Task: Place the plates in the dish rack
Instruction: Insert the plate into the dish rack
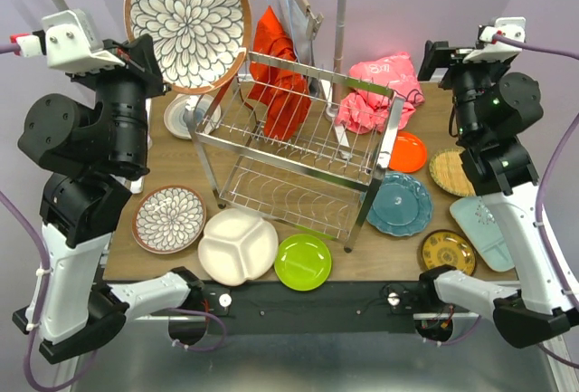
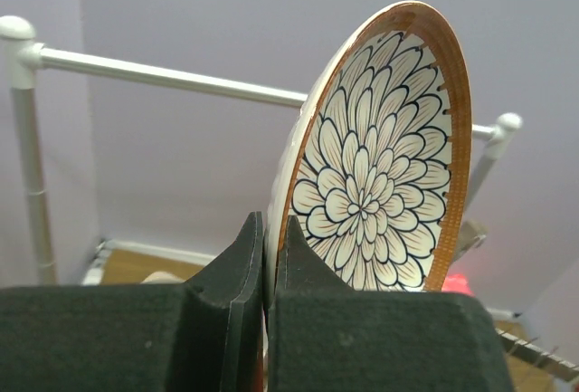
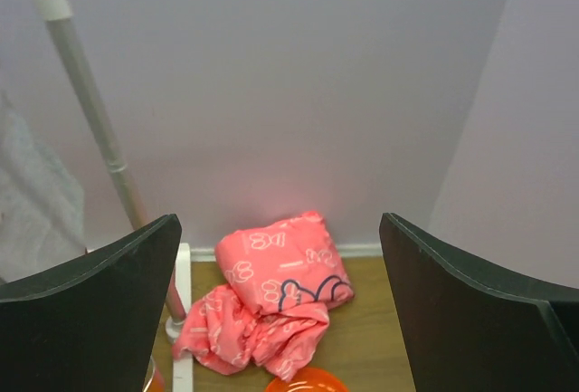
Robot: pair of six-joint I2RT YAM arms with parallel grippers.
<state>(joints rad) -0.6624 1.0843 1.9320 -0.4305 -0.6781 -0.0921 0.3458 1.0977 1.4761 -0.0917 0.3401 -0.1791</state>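
Up left of the rack (image 1: 312, 73), left gripper (image 2: 268, 256) is pinching floral plate (image 1: 188, 19) by its rim, jaws nearly shut, plate raised high on edge. Rack is sitting mid-table, showing no plates. Advisable: lowering edge-first, lining rim with a wire slot, releasing once seated. Right gripper (image 3: 279, 220) is hovering wide open, empty, over pink cloth (image 3: 271, 301).

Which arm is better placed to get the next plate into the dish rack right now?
Left. The left gripper is shut on the rim of the big floral plate, raised on edge near the dish rack's far left corner. The right gripper is open and empty, facing the pink cloth.
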